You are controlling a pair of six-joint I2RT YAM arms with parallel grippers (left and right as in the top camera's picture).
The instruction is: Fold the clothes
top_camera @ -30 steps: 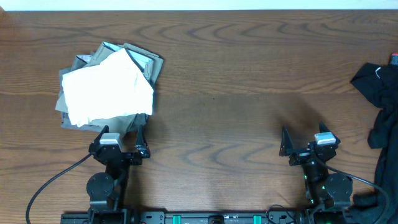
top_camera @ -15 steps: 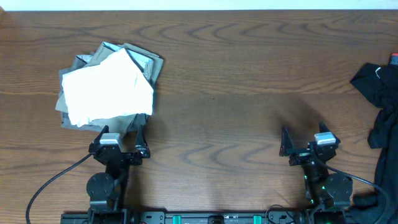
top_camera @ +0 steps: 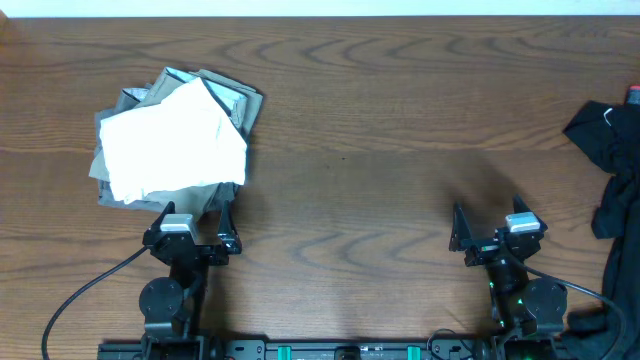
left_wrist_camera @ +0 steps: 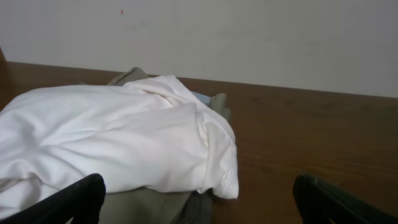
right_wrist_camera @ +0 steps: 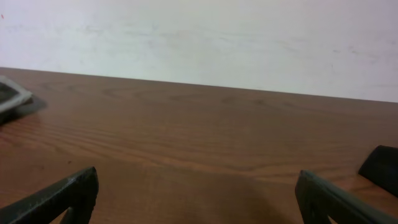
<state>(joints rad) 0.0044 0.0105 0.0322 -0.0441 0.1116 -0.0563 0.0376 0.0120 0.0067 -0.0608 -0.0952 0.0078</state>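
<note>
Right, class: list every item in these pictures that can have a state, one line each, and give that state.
white fabric garment: roughly folded, lying on top of the pile.
grey-green fabric garments: stacked beneath the white one.
black fabric garment: crumpled, not folded, at the far right.
left gripper: open, holding nothing.
right gripper: open, holding nothing.
</note>
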